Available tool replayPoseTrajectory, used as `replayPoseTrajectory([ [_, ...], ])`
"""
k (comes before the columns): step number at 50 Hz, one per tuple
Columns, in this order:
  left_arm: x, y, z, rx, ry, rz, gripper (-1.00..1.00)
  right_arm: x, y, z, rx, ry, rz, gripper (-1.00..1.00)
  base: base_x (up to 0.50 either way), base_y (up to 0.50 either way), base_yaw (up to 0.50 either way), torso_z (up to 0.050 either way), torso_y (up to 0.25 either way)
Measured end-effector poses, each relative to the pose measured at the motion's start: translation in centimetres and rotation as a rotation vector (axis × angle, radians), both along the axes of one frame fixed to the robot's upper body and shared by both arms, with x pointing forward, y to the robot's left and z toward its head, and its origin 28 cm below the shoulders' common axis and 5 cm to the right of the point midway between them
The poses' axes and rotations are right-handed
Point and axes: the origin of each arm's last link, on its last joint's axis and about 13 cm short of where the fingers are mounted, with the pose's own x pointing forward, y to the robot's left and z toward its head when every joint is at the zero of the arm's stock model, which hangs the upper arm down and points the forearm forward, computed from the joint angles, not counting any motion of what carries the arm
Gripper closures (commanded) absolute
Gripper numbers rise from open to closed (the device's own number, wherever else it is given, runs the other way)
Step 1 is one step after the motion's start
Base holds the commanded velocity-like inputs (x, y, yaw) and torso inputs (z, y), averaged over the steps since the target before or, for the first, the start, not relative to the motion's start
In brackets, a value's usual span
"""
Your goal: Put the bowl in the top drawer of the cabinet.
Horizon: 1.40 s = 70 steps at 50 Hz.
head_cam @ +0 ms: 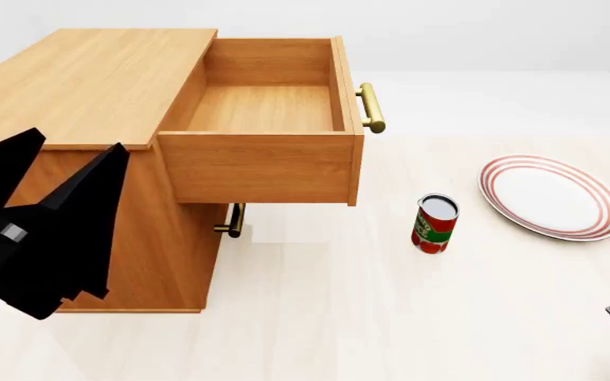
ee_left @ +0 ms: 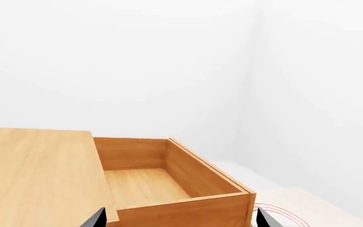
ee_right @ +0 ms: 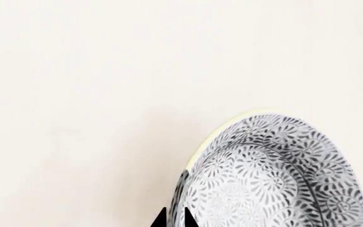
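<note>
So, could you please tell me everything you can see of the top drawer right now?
The top drawer is a light-brown, wood-grain box, pulled well out of the cabinet and standing open. Its inside is empty, with the floor and four walls bare. A horizontal brass bar handle sits on its front panel. It hangs level above the lower drawer's handle, and nothing touches it apart from the cabinet it slides in. The left wrist view shows the same empty interior.
</note>
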Motion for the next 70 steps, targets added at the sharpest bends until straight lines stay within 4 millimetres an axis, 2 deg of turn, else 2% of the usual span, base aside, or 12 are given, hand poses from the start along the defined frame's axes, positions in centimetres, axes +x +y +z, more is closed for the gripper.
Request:
replayPoseTrajectory([
  [12, 0.1, 0.0, -0.1, -0.006, 0.000, -0.003, -1.00, -2.1, 0.3, 4.9, 0.007, 0.002, 0.029, 1.00, 0.00, 0.00, 0.00, 0.000, 0.000],
  [21, 0.0, 0.0, -0.1, -0.015, 0.001, -0.004, -1.00, -1.6, 1.4, 8.7, -0.009, 0.027, 0.128, 1.00, 0.00, 0.00, 0.00, 0.000, 0.000],
  [34, -0.4, 0.2, 0.0, -0.033, -0.003, -0.006, -1.00, 1.6, 2.9, 16.0, -0.083, 0.014, 0.346, 1.00, 0.00, 0.00, 0.00, 0.000, 0.000],
  [46, -1.0, 0.2, 0.2, -0.042, -0.015, -0.006, -1.00, 5.5, 4.4, 22.4, -0.136, -0.044, 0.541, 1.00, 0.00, 0.00, 0.00, 0.000, 0.001],
  [70, -1.8, 0.3, 0.7, -0.048, -0.032, -0.003, -1.00, 13.8, 9.1, 33.1, -0.240, -0.131, 0.891, 1.00, 0.00, 0.00, 0.00, 0.000, 0.000],
])
